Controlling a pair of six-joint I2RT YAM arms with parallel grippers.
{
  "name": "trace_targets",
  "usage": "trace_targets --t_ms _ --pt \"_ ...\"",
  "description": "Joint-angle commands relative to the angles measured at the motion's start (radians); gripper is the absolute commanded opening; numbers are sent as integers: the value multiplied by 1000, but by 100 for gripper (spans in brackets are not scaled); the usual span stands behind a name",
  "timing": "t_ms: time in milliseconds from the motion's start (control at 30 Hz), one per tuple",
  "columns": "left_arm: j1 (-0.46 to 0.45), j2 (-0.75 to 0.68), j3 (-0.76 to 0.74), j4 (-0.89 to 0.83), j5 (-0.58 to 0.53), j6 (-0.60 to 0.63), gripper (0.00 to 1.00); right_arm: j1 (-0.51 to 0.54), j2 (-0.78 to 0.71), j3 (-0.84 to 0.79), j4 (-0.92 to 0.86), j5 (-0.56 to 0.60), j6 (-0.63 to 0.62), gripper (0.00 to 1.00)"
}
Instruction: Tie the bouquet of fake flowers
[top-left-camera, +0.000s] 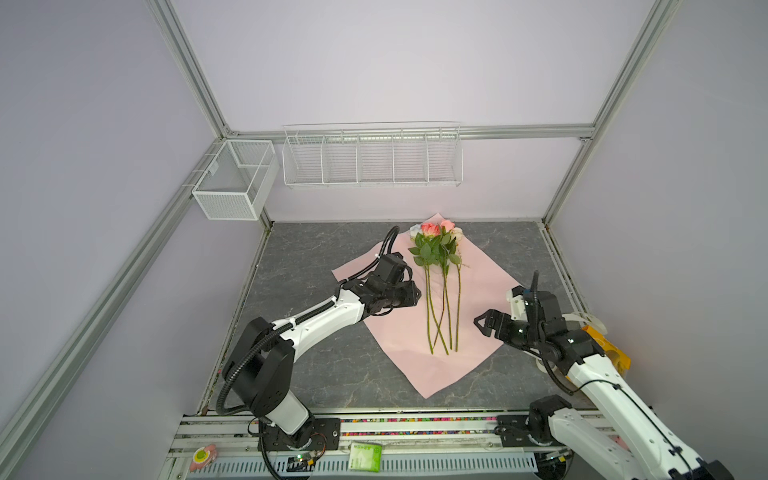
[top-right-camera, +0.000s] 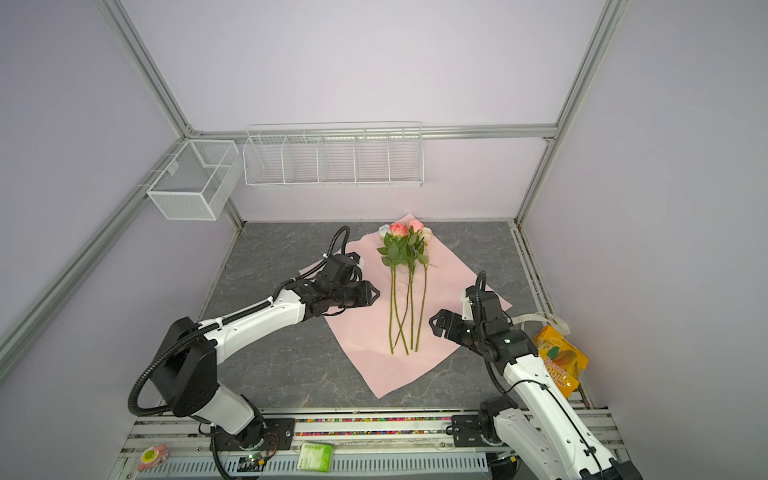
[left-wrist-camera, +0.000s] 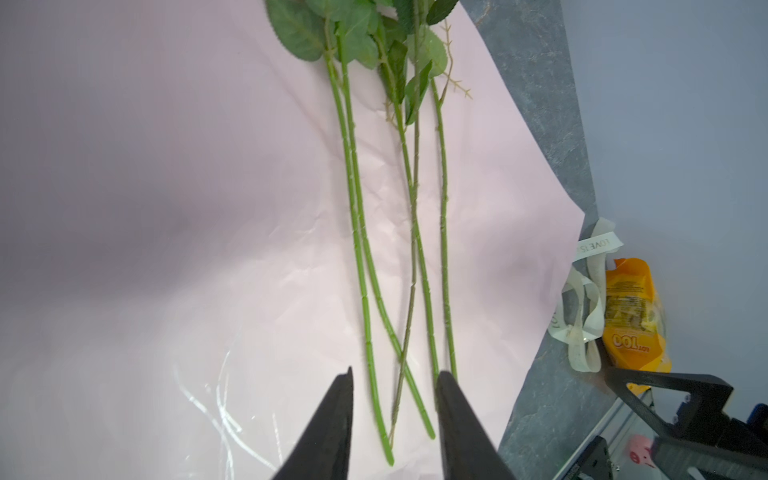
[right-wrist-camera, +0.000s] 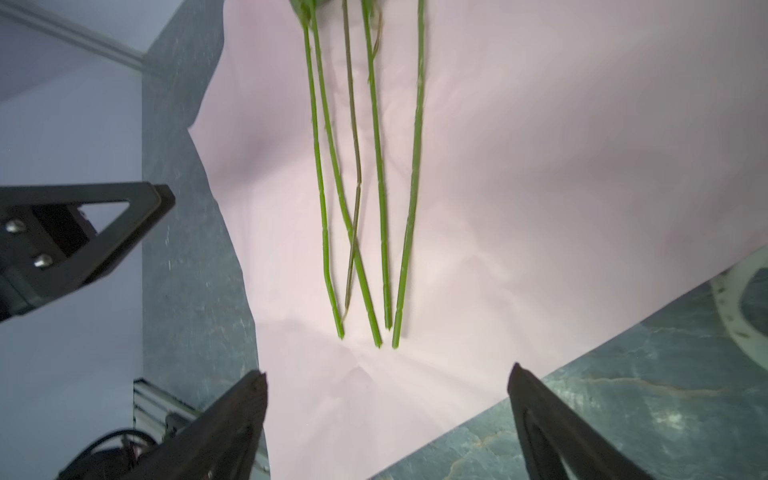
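Observation:
The bouquet of fake flowers (top-left-camera: 437, 245) (top-right-camera: 405, 247) lies loose on a pink paper sheet (top-left-camera: 395, 332) (top-right-camera: 361, 349). Its pink and cream heads point to the back wall. The long green stems (left-wrist-camera: 361, 266) (right-wrist-camera: 376, 166) fan out toward the front, two of them crossing. My left gripper (top-left-camera: 415, 293) (top-right-camera: 374, 293) (left-wrist-camera: 397, 374) hovers just left of the stems, open a little, nothing between its fingers. My right gripper (top-left-camera: 480, 324) (top-right-camera: 434, 324) (right-wrist-camera: 387, 370) stands wide open right of the stem ends, over the paper's edge, holding nothing.
A cream lettered ribbon (top-right-camera: 536, 318) (left-wrist-camera: 590, 291) and a yellow packet (top-right-camera: 561, 361) (left-wrist-camera: 631, 316) lie at the table's right edge behind the right arm. Two white wire baskets (top-left-camera: 372, 158) (top-left-camera: 235, 178) hang on the frame, one at the back and one on the left. The table top (top-left-camera: 316, 365) is grey stone.

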Motion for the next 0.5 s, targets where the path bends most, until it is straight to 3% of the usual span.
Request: trace_targets --t_ms 0,133,300,467 --pt "0 -81 -121 98 -28 -25 33 143 -48 -69 -35 -1 93 84" --pt "0 -177 -264 103 -32 -54 33 347 -116 -124 -91 148 205 75" --pt "0 -277 -406 84 -45 -93 33 533 -175 -196 -101 198 310 61" --pt "0 -360 -500 46 -35 -127 34 679 -140 -238 -36 242 364 43"
